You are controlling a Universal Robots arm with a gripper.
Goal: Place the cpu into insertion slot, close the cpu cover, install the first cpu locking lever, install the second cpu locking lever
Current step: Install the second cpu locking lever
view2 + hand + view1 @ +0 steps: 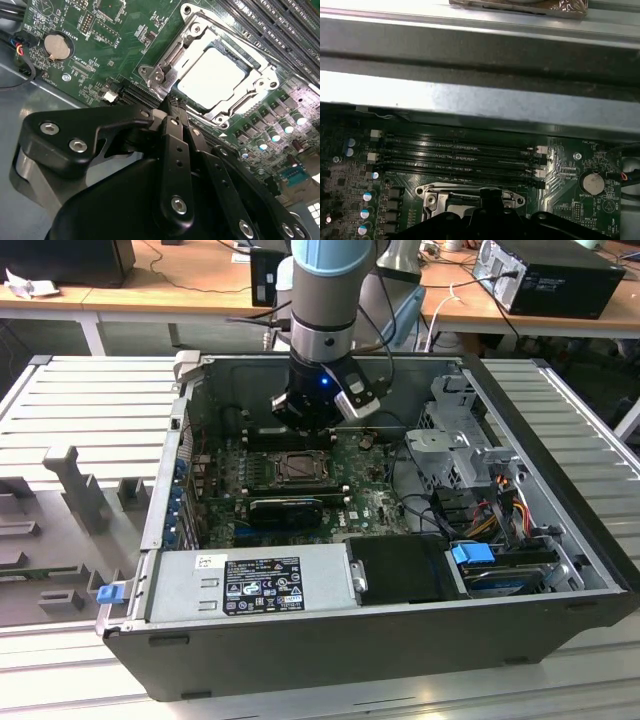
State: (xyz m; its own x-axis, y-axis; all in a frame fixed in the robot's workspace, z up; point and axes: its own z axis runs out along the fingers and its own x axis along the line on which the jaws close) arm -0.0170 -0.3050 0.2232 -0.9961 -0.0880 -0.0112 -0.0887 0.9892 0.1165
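Note:
In the second wrist view the cpu lies flat in the insertion slot, its pale top showing through the cut-out of the cpu cover. The cover lies down over it. My gripper hangs just off one edge of the cover, its two black fingers pressed together with nothing visible between them. In the exterior view the gripper stands over the green board just behind the insertion slot. The first wrist view shows the fingertip at the cover's edge.
Long black memory slots run beside the socket, under the case's metal wall. A coin battery sits on the board. A drive cage, coloured cables and the power supply crowd the open case.

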